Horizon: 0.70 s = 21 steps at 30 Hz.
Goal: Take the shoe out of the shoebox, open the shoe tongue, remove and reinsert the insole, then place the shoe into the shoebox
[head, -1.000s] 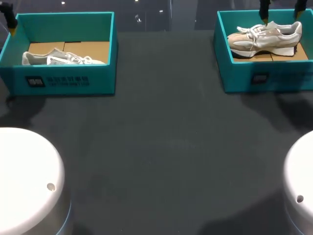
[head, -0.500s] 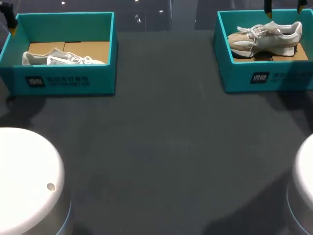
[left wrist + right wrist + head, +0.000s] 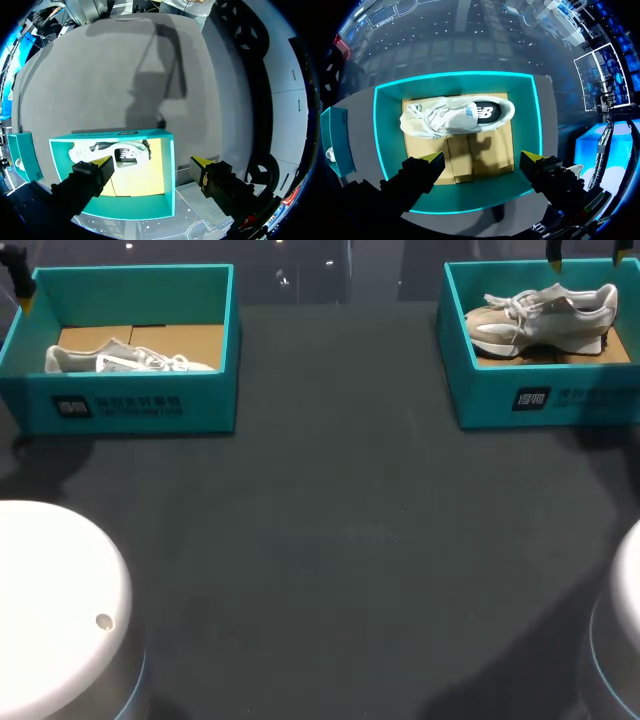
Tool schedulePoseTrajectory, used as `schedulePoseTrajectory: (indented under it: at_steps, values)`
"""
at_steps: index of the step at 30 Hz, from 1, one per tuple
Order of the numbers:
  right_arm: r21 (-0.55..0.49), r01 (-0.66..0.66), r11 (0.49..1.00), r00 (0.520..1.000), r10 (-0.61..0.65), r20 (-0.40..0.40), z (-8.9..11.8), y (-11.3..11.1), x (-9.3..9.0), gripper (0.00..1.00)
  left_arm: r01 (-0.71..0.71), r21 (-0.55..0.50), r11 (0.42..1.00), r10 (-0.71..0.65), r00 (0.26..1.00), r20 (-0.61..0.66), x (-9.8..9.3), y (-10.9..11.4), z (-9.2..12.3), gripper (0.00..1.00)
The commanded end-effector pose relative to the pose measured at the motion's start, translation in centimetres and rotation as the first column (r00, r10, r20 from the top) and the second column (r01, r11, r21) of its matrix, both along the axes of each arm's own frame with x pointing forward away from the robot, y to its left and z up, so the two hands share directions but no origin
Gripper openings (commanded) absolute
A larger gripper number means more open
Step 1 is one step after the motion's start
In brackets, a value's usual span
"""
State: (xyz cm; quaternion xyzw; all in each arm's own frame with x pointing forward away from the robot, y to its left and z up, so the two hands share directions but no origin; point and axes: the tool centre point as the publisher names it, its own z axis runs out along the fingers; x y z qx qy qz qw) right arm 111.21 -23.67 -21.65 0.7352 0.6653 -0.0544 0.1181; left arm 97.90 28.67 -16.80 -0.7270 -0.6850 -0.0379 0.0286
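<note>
Two teal shoeboxes stand at the table's far side. The right shoebox holds a beige and white shoe standing upright. My right gripper hangs open well above that shoe and touches nothing; only its two yellow-tipped fingers show in the head view. The left shoebox holds a grey and white shoe. My left gripper is open high over the left shoebox, off to the side of its shoe, with nothing between its fingers.
Brown cardboard lines the floor of both boxes. The dark table top stretches between and in front of the boxes. The white arm bases sit at the near left and near right corners.
My right gripper has moved sideways and a little lower above the shoe in the right box and is nearly out of the head view. The shoe lies in the box. The left arm has not moved.
</note>
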Motion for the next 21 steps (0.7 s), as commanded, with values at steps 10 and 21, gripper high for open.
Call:
schedulePoseTrajectory:
  at_steps: [10,21]
  values:
    - [0.005,0.037,0.999,0.999,-0.037,-0.027,-4.4,-4.0,5.1,1.00,0.001,0.002,1.000,-0.001,1.000,0.001,0.0,0.0,0.1,1.00]
    - [0.018,0.043,0.999,0.998,-0.042,-0.055,-7.1,-6.4,6.0,1.00,0.001,0.002,1.000,-0.001,1.000,0.001,0.0,0.0,0.1,1.00]
